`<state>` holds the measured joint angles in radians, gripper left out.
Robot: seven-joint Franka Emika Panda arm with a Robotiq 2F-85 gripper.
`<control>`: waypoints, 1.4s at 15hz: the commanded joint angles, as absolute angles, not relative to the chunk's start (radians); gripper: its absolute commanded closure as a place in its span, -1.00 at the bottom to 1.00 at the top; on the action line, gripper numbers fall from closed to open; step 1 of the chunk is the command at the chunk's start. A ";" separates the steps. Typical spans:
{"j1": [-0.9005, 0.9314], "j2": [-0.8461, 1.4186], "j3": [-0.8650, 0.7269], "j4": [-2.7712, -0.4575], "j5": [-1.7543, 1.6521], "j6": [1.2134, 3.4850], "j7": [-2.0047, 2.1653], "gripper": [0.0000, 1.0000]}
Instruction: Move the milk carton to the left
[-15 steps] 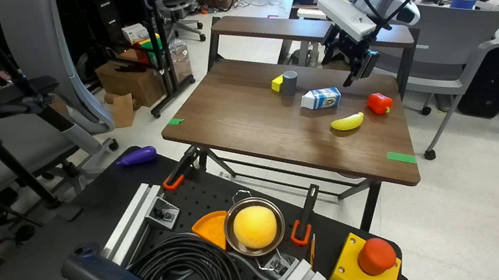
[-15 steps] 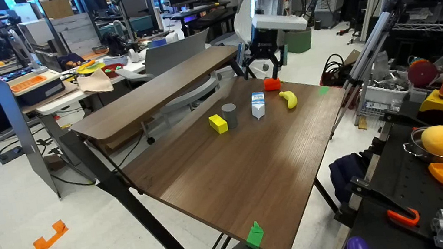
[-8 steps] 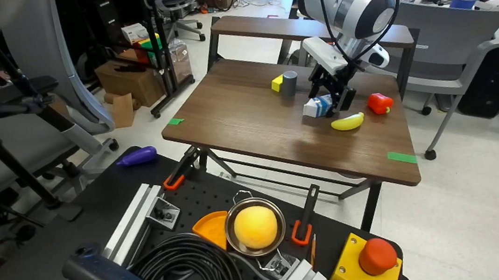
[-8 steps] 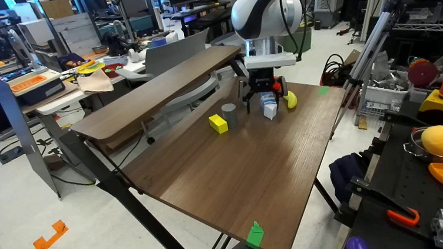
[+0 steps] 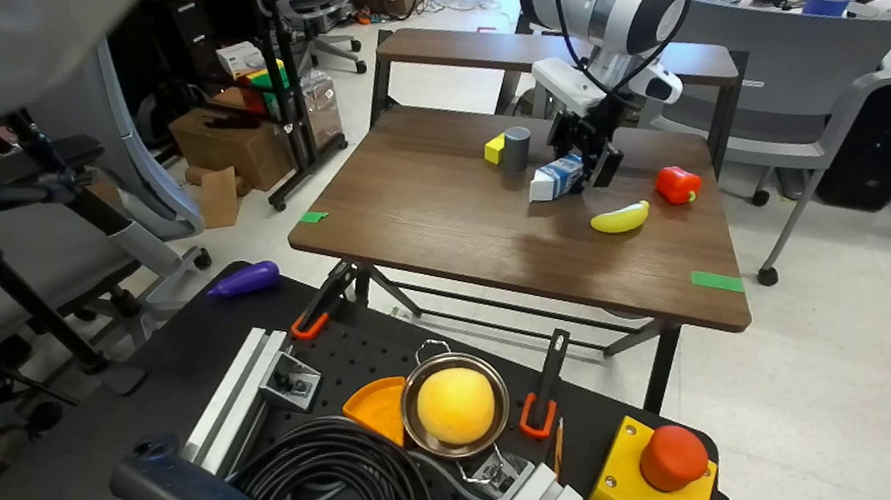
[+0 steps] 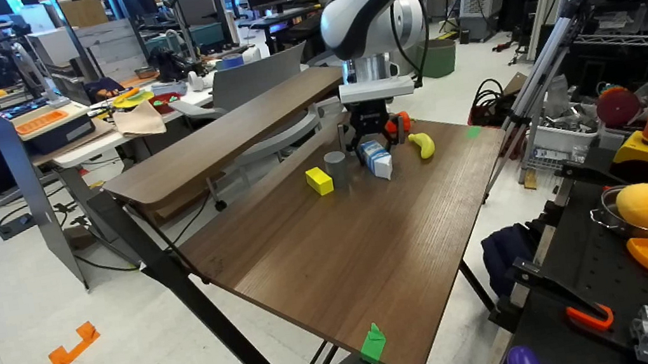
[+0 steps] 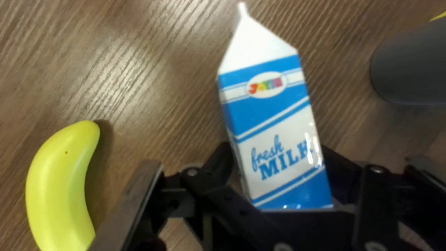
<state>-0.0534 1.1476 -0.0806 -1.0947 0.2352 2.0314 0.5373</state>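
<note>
The milk carton [image 7: 275, 122], white and blue with a pointed white top, lies on its side on the brown table [image 5: 422, 194]. My gripper [image 7: 275, 153] is closing on its bottom end. In the wrist view the dark left finger [image 7: 220, 162] and right finger [image 7: 343, 172] press its two long sides. Both exterior views show the gripper [image 6: 375, 150] pointing down over the carton [image 6: 377, 162], the white top sticking out free. Whether the carton [image 5: 555, 179] is slightly raised, I cannot tell. The finger ends are partly hidden behind it.
Close beside the carton stands a grey cylinder [image 6: 336, 169], with a yellow block [image 6: 319, 181] behind it. A yellow banana [image 7: 62, 188] and a red pepper [image 5: 678, 185] lie on the carton's other side. A raised shelf [image 5: 490, 48] runs along one table edge.
From above the area by the pepper, my gripper came down around the carton, then began to close on it. The carton has turned a little and shifted toward the grey cylinder.
</note>
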 commanded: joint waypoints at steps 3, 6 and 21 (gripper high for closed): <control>-0.051 1.199 -0.089 -0.997 0.198 1.972 0.537 0.52; -0.051 1.159 -0.086 -1.046 0.180 1.956 0.494 0.52; -0.044 0.955 -0.070 -1.283 0.151 1.994 0.260 0.52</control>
